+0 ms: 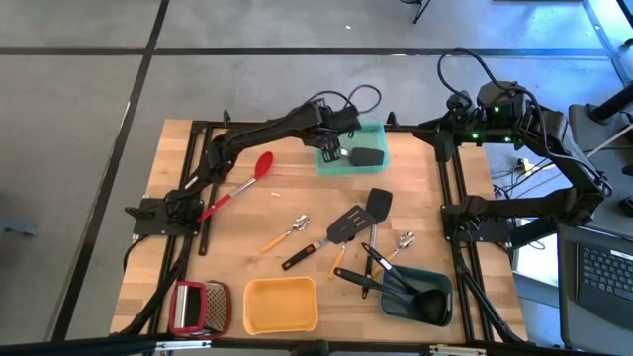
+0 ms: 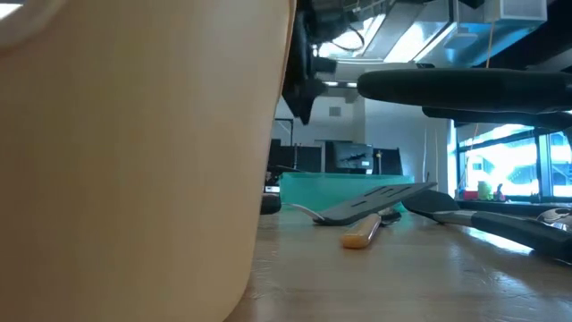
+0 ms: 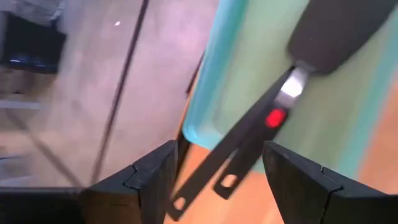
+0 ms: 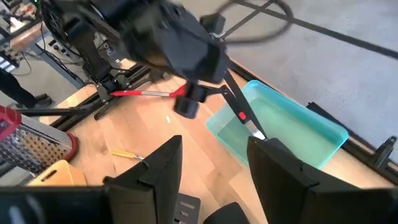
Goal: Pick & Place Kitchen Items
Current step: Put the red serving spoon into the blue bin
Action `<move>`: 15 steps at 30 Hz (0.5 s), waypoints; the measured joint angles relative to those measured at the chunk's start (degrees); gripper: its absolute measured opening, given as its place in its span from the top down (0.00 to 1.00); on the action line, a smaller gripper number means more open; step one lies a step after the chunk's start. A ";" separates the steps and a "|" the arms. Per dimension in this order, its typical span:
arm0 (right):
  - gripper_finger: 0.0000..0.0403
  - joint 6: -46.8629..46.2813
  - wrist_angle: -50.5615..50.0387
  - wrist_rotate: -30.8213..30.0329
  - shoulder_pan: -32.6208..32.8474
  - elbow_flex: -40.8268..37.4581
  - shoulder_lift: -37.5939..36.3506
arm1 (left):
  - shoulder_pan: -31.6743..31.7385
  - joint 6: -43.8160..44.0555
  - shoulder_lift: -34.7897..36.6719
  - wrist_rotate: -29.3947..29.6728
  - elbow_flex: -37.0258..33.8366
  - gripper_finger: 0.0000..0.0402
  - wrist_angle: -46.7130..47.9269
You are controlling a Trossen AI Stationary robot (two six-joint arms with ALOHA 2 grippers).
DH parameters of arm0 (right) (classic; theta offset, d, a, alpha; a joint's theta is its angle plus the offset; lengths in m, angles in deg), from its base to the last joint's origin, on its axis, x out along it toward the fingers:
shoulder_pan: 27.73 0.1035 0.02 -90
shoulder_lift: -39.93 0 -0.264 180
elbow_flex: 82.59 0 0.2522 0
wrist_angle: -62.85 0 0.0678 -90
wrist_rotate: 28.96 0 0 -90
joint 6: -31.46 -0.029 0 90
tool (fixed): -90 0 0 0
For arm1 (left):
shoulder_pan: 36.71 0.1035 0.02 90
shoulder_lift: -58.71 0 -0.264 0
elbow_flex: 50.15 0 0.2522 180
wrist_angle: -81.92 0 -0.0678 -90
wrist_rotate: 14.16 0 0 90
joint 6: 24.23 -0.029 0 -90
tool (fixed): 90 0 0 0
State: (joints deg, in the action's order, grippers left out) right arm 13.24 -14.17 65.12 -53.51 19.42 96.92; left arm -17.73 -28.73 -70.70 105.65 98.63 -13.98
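Upper centre of the high view: left gripper (image 1: 336, 146) over the near-left edge of the teal tray (image 1: 374, 130), fingers (image 3: 155, 177) spread wide with nothing clasped between them. Just ahead of those fingers, in the left wrist view, a black turner (image 3: 323, 31) lying released in the tray, head and metal neck inside, red-marked twin-bar handle poking out over the rim onto the wood (head seen in the high view as a dark block at the tray's centre).

Right of centre in the high view: right gripper (image 4: 211, 165) parked high over the table's upper right part, fingers apart and empty.

Left of centre: red spoon (image 1: 237, 185) lying diagonally on the wooden table (image 1: 287, 188), bowl toward the upper right. Centre: small metal spoon with an orange handle (image 1: 287, 233), then a black slotted spatula (image 1: 331, 235) with a black handle, and a second black turner (image 1: 377, 210) just beside it. Lower right: grey-blue tray (image 1: 443, 287) holding a black ladle (image 1: 420, 302) and other dark utensils, handles sticking out toward the upper left; another small shiny spoon (image 1: 401, 243) just above it. Bottom centre: yellow tray (image 1: 281, 304). Bottom left: red-framed grater (image 1: 201, 306)
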 joint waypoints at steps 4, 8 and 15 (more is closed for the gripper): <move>0.54 7.02 -0.61 0.39 0.00 0.00 0.00 | 0.37 2.58 2.82 -7.55 0.00 0.43 0.08; 0.55 13.04 -4.23 0.39 -0.01 0.00 0.00 | 0.46 6.93 4.47 -16.17 0.00 0.42 0.13; 0.55 10.39 -6.19 0.69 0.00 0.00 0.02 | 0.51 13.60 5.03 -26.94 0.00 0.46 0.14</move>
State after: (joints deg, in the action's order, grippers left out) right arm 23.63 -20.37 65.81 -53.51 19.42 96.94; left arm -17.22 -15.13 -65.67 78.71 98.63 -13.84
